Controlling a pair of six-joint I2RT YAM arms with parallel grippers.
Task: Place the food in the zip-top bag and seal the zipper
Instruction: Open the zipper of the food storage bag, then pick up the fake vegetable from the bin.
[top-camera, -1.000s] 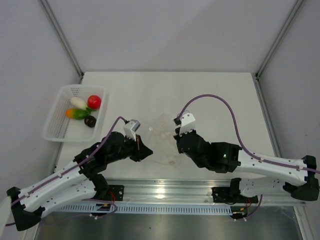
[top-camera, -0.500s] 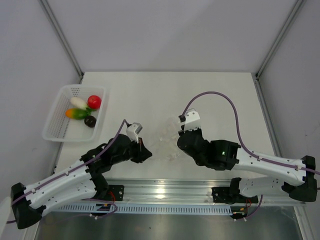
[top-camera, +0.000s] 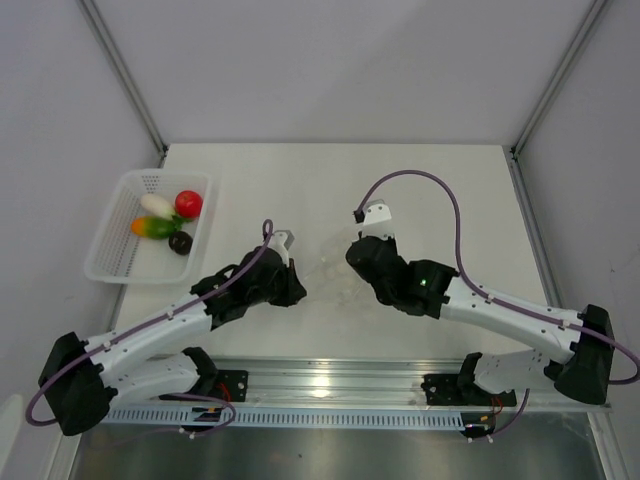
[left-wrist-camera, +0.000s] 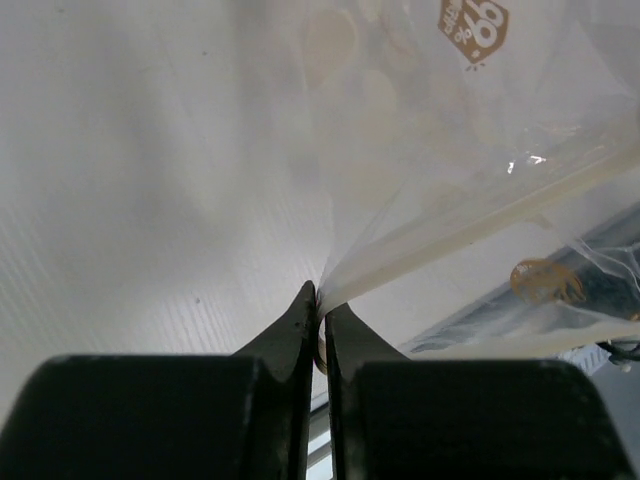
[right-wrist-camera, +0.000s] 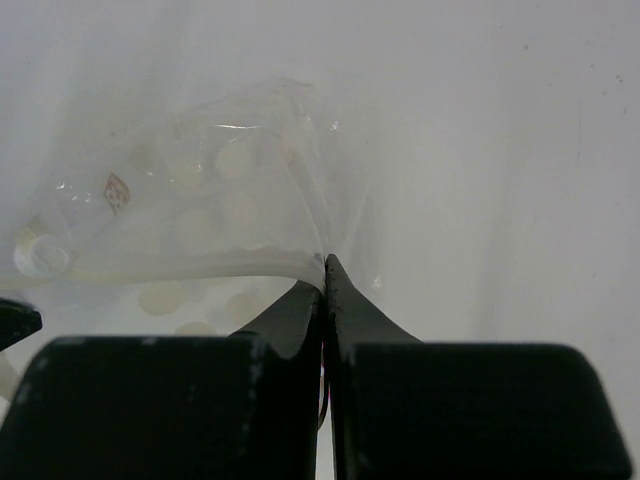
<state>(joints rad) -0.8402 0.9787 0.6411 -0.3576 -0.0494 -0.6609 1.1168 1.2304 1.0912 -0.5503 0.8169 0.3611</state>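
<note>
The clear zip-top bag (top-camera: 326, 274) hangs crumpled between my two grippers at mid-table. My left gripper (top-camera: 302, 291) is shut on one edge of the zip-top bag (left-wrist-camera: 420, 180), where a thicker strip, the zipper (left-wrist-camera: 470, 218), runs off to the right. From the other side my right gripper (top-camera: 349, 262) pinches the bag (right-wrist-camera: 230, 210) at its rim. The food lies in the basket: a red ball (top-camera: 188, 203), a white piece (top-camera: 156, 204) and an orange-and-green piece (top-camera: 153, 227). Nothing shows inside the bag.
The white perforated basket (top-camera: 112, 262) stands at the table's left edge, with a small dark piece (top-camera: 180, 242) in it too. A purple cable (top-camera: 420, 180) loops above the right arm. The metal rail (top-camera: 330, 385) runs along the near edge.
Both arms have reached farther onto the table. The bag, already held up between the two grippers a second ago, is now lower.
</note>
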